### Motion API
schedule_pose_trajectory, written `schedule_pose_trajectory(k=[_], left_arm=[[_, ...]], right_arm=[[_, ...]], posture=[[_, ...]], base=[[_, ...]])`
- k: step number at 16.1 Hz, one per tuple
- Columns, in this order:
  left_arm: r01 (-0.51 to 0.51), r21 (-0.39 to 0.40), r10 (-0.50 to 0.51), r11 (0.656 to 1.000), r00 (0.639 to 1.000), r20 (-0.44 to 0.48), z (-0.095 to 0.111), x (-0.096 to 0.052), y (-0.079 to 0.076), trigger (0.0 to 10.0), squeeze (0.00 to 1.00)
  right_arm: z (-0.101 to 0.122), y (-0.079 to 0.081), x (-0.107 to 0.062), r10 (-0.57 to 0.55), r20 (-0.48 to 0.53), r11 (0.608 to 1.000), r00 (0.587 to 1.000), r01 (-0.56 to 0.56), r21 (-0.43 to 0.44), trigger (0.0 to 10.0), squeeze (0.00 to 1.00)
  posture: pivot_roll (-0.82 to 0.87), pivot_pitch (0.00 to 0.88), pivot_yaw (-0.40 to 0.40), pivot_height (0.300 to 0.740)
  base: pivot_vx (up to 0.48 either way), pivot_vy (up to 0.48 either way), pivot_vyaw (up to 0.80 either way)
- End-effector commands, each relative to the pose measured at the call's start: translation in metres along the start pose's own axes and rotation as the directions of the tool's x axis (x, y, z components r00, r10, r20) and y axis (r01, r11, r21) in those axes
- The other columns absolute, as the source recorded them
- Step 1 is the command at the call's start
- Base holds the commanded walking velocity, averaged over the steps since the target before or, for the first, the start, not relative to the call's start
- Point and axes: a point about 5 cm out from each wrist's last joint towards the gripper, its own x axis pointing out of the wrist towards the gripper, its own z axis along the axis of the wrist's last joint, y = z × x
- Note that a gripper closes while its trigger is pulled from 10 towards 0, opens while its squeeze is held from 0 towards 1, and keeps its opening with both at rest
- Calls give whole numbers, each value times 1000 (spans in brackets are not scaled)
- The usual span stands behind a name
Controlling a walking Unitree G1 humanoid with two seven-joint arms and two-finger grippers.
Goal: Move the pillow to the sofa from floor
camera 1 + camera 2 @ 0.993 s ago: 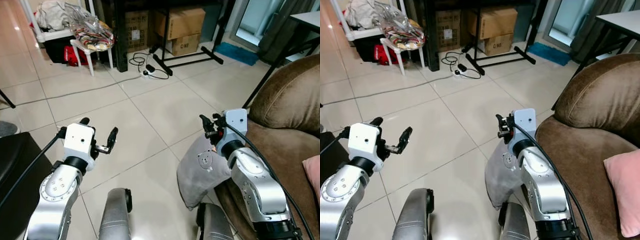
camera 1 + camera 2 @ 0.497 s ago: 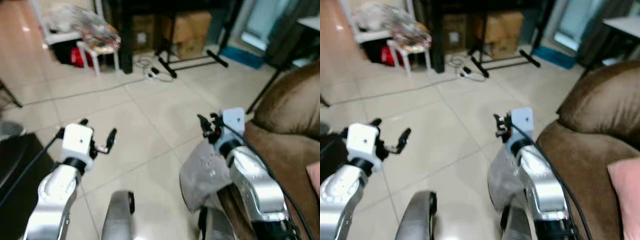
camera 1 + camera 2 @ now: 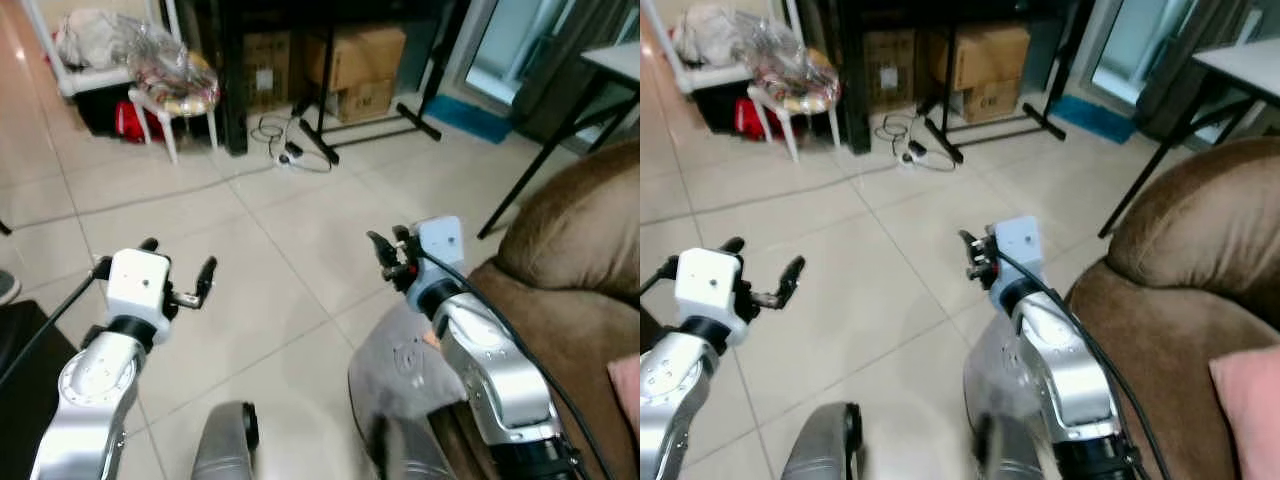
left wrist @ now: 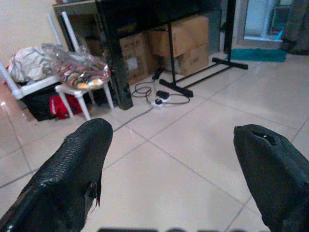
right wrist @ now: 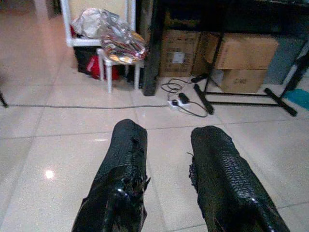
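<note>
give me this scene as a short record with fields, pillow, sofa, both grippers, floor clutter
pillow: grey pillow on the tiled floor, against the sofa front, under the right arm
sofa: brown sofa on the robot's right, pink cushion on its seat
left gripper: left gripper raised over the floor, fingers wide apart, holding nothing
right gripper: right gripper above the pillow, fingers slightly apart, nothing between them
floor clutter: cardboard boxes, power strip, white stool

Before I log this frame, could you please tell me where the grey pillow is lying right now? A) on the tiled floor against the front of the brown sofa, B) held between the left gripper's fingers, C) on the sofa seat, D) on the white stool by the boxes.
A: the grey pillow lies on the tiled floor, against the brown sofa, below the right arm; neither gripper holds it.
</note>
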Motion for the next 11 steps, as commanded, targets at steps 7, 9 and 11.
schedule_pose_trajectory(k=[7,9,11], left_arm=[[64,29,-63,998,998,-18,-4,1,-15,10000,0],[88,31,-87,996,996,-29,-6,4,-16,10000,0],[123,35,-122,992,992,-24,-5,11,-17,10000,0]], right_arm=[[-21,-44,-6,-170,-122,983,978,178,55,10000,0],[-21,-45,0,-196,-121,958,973,216,187,10000,0],[-23,-45,9,-193,-133,954,972,218,206,10000,0]], posture=[[19,0,-61,547],[1,0,-38,527],[-25,0,-9,508]], base=[[0,0,0],[0,0,0],[0,0,0]])
